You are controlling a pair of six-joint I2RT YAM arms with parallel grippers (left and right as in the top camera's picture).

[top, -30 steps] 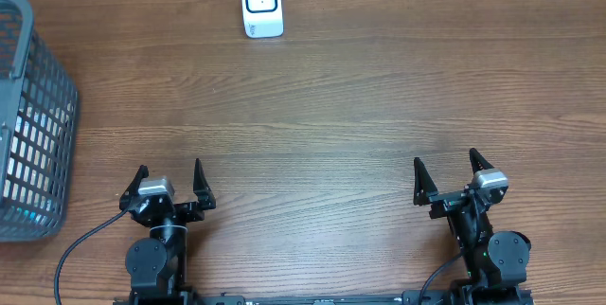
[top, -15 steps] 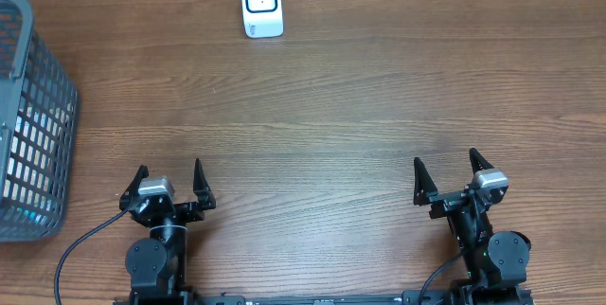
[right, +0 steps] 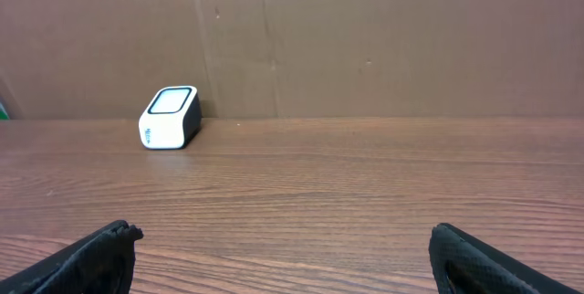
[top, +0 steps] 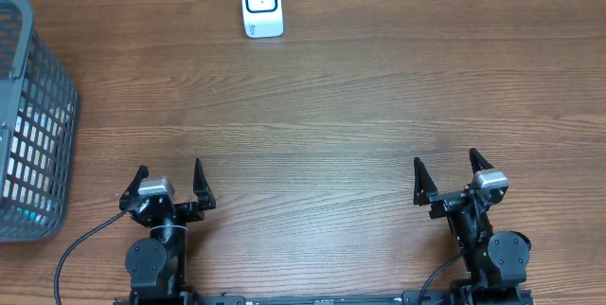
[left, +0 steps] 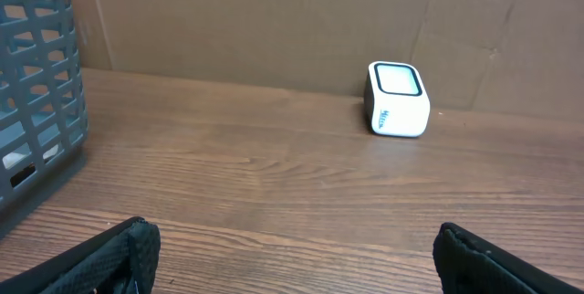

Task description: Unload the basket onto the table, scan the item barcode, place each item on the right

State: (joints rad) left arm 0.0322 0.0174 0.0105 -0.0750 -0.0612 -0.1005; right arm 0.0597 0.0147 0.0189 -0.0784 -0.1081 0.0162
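Black pointed fingers (top: 197, 178) on left hand (top: 169, 167) and right hand (top: 445, 157) — silver caps (top: 153, 188), black cables (top: 78, 245).

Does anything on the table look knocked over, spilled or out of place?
Nothing stands out. The white boxy scanner stands upright at the far edge of the wooden table; the grey plastic mesh basket sits upright on the left.

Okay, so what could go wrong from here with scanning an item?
The grey slatted plastic basket sits far left, its contents barely visible, so the open left end effector may snag its wall. The white box-shaped scanner stands at the back edge; a bump could shift it.
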